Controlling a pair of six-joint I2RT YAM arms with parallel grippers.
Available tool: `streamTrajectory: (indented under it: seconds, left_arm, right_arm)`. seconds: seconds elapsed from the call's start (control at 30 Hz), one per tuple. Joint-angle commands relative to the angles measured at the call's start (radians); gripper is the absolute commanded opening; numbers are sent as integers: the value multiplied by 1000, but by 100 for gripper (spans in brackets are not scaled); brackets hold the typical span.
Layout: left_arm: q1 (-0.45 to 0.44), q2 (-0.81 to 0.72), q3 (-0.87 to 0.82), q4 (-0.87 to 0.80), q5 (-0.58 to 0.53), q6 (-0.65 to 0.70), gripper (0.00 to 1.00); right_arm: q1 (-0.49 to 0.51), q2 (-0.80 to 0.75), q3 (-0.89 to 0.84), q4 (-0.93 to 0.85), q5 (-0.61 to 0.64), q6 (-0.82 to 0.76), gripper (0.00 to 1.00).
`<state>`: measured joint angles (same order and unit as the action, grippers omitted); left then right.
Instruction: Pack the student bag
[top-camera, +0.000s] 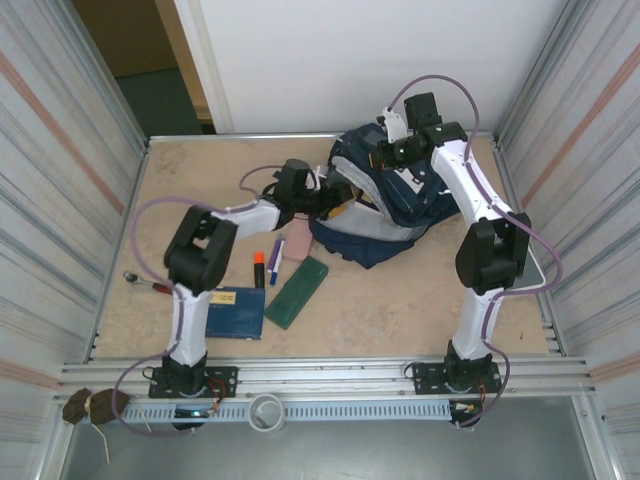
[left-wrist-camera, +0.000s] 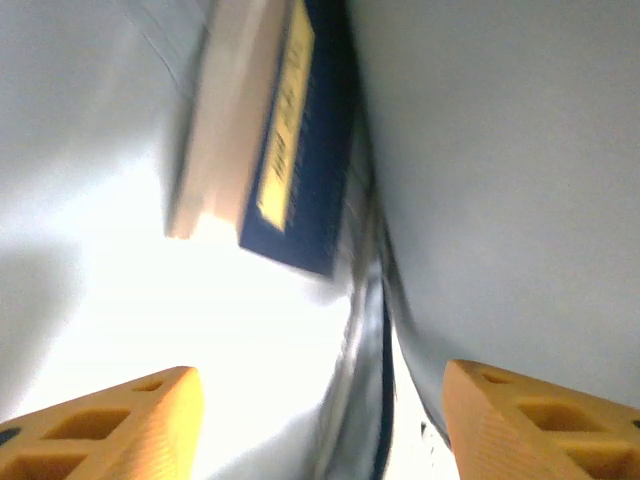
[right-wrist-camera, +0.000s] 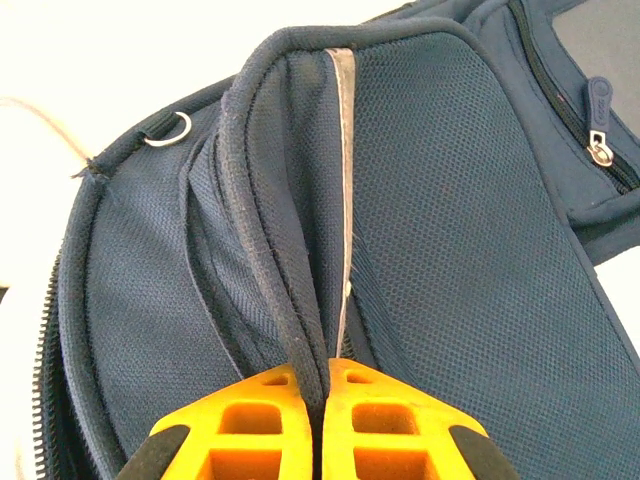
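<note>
Plywood table (top-camera: 420, 310), ribbed metal walls (top-camera: 60, 170) each side. Left to right: one ratchet wrench, one blue notebook (top-camera: 235, 312), one marker (top-camera: 259, 268), two pens (top-camera: 276, 258), one green case (top-camera: 298, 291), then one navy bag (top-camera: 385, 228) by the back edge. Left claw (left-wrist-camera: 320, 400) is spread with nothing in it, at the bag's mouth; right claw (right-wrist-camera: 322, 385) is pinched on its fabric.

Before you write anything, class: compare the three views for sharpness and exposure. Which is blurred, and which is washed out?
Left wrist view: the navy book is blurred, and white glare burns out the lower left. Right wrist view: the student bag shows sharp mesh, though the top-left background is overexposed. Top external view: even light, no glare.
</note>
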<state>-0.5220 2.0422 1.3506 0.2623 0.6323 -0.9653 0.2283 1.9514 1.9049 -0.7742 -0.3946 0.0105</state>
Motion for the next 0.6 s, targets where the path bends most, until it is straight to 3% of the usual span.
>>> streamTrajectory:
  seconds: [0.0,0.1,0.17,0.23,0.33,0.43,0.57]
  left_arm:
    - [46,-233,-138,-80,-25,146,68]
    - [106,-396,-274,-200,-67,219,69]
    - [148,-517,-373,-256,-98,252,70]
    - [179,-650,-459,-358,-191,310,70]
    - [204,-843,-562,-566,-378,372,70]
    - [208,-1006,-669,-705,-500,359,70]
    - [209,-1150,-798,-829,-588,300,69]
  right_arm:
    - [-17,-50,-52,67,9,-13,0]
    - [-17,-48,-125,102,15,-12,0]
    - [-13,-41,-162,119,4,-6,6]
    - [-5,-29,-188,131,-12,7,16]
    - [22,-22,-195,124,-10,17,39]
    - [54,-48,-185,113,35,46,56]
    - [116,-132,-266,161,95,93,66]
